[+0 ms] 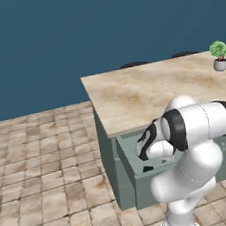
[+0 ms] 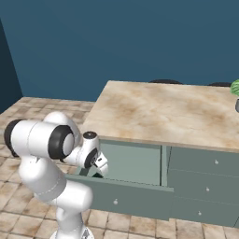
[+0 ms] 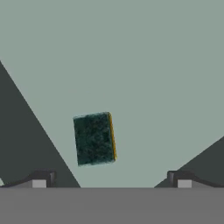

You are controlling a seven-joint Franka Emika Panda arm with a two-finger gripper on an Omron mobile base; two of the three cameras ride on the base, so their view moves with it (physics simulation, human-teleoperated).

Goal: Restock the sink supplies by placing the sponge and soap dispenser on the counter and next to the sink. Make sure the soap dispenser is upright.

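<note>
The sponge (image 3: 94, 138) lies flat, dark green side up, on the floor of an open grey-green drawer (image 2: 133, 164) beneath a beige marbled island top (image 2: 163, 112). The gripper (image 3: 111, 178) hangs above it, jaws spread wide and empty, fingertips (image 3: 39, 180) clear of the sponge.

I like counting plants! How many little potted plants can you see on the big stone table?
1. The potted plant stands at the far right end of the island top. More could be hidden past the picture's right edge.
</note>
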